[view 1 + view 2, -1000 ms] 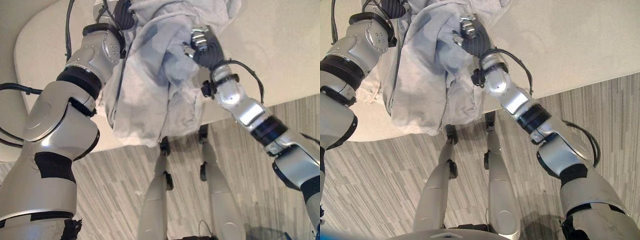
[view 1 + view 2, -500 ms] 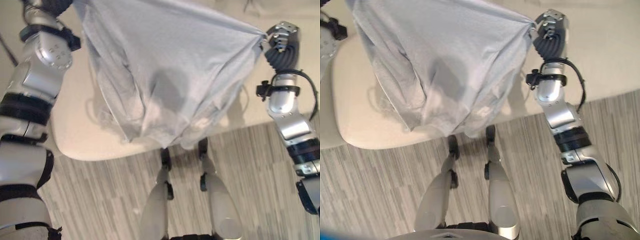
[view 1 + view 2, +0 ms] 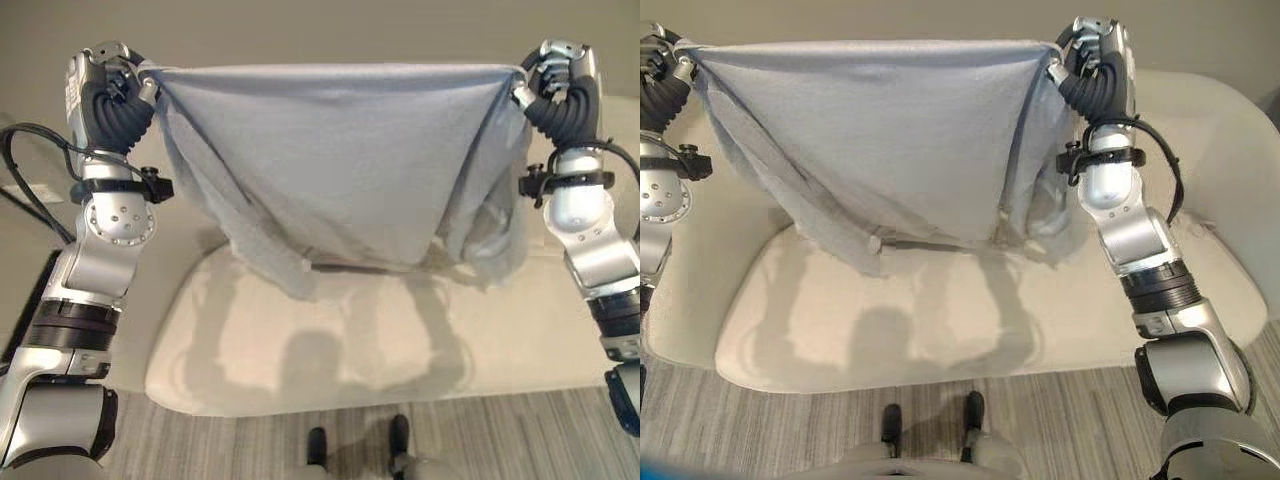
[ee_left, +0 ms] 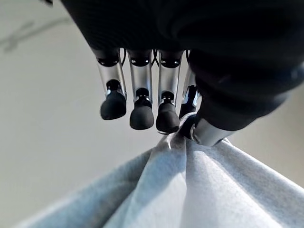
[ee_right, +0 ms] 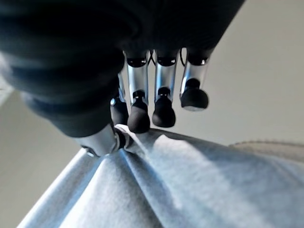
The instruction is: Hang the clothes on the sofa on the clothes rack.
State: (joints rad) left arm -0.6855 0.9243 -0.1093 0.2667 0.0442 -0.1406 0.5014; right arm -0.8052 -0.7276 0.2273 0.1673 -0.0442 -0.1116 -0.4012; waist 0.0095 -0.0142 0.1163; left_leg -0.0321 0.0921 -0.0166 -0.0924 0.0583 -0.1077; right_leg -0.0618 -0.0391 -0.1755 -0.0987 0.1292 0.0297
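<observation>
Garment (image 3: 340,170) hangs stretched level between the left robot hand (image 3: 112,85) and right robot hand (image 3: 560,80) — each pinching a top corner — above the sofa (image 3: 330,350).

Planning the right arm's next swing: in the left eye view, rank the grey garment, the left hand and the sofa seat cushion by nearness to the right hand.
1. Grey garment: pinched in the right hand.
2. Sofa seat cushion: below, under the hanging cloth.
3. Left hand: at the garment's opposite corner.

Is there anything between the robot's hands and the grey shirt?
No. Each robot hand already pinches a top corner of the light grey cloth garment: the left robot hand and the right robot hand hold it stretched above the cream sofa.
</observation>
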